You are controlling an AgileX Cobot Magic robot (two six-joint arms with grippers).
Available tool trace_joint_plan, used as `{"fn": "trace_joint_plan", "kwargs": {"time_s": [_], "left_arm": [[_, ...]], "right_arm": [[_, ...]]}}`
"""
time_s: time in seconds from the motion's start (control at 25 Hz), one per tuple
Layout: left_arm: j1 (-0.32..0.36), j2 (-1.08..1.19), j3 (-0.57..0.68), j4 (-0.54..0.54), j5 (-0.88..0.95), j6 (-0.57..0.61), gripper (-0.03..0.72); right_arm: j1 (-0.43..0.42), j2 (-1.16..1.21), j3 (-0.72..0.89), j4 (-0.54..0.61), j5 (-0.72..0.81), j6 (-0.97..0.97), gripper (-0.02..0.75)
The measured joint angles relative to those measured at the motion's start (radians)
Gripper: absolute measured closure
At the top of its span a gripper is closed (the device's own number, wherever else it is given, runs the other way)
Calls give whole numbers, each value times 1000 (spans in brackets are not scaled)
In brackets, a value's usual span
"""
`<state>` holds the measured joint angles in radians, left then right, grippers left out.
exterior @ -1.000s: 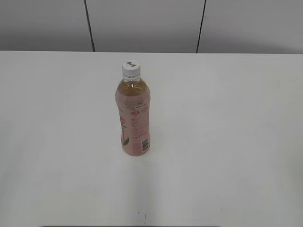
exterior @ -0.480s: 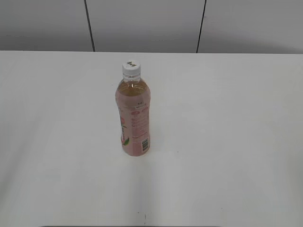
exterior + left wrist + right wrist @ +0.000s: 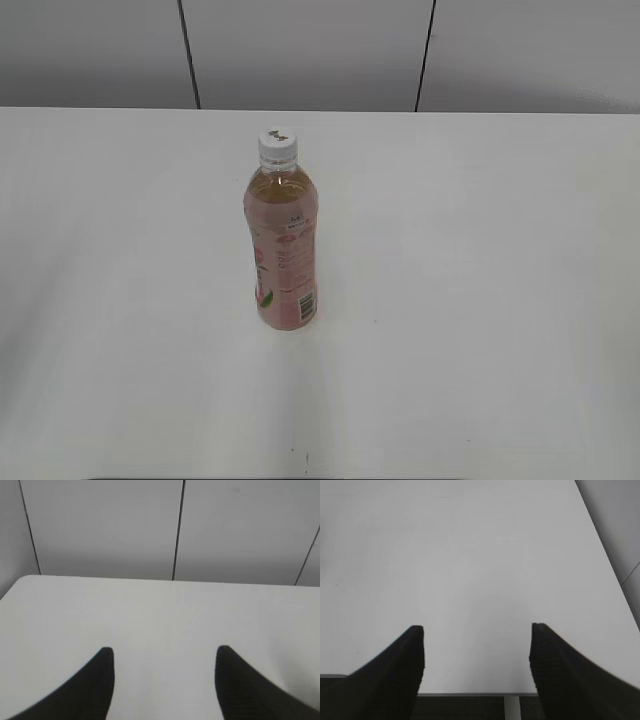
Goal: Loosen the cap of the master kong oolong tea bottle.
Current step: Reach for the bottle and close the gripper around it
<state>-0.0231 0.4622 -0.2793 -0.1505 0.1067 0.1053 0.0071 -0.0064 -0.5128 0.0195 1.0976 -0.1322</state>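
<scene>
The master kong oolong tea bottle [image 3: 282,255] stands upright near the middle of the white table [image 3: 480,300] in the exterior view. It holds amber tea and has a pink label with a barcode. The white cap [image 3: 277,146] with a small dark mark sits on its neck. Neither gripper shows in the exterior view. My left gripper [image 3: 164,652] is open and empty above bare table. My right gripper [image 3: 476,629] is open and empty over the table's near edge. Only a sliver of the bottle shows at the lower right edge of the left wrist view; it is out of the right wrist view.
A grey panelled wall [image 3: 300,50] with dark seams runs behind the table. The left wrist view shows the table's far edge [image 3: 150,578] and left corner. The right wrist view shows the table's front edge [image 3: 470,694] and a white leg below it.
</scene>
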Motion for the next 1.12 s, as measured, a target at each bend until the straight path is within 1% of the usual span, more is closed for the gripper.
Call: {"fn": "trace_joint_plan", "kwargs": {"time_s": [0.12, 0.24, 0.36, 0.52, 0.64, 0.72, 0.8, 0.96, 1.04, 1.12], "left_arm": [[-5, 126, 4, 2, -76, 0, 286], [-41, 256, 4, 16, -170, 0, 286], [-115, 399, 4, 42, -280, 0, 286], [-235, 598, 4, 81, -499, 0, 286], [-298, 713, 4, 109, -629, 0, 284], [-319, 777, 4, 172, -681, -20, 281], [-324, 825, 4, 250, -712, -82, 262], [-325, 917, 4, 434, -878, -263, 167], [-326, 964, 4, 535, -961, -295, 141], [-327, 1014, 4, 584, -1006, -307, 133]], "right_arm": [[0, 0, 0, 0, 0, 0, 235], [0, 0, 0, 0, 0, 0, 235], [0, 0, 0, 0, 0, 0, 235], [0, 0, 0, 0, 0, 0, 235], [0, 0, 0, 0, 0, 0, 235], [0, 0, 0, 0, 0, 0, 235], [0, 0, 0, 0, 0, 0, 235], [0, 0, 0, 0, 0, 11, 235], [0, 0, 0, 0, 0, 23, 235], [0, 0, 0, 0, 0, 30, 235]]}}
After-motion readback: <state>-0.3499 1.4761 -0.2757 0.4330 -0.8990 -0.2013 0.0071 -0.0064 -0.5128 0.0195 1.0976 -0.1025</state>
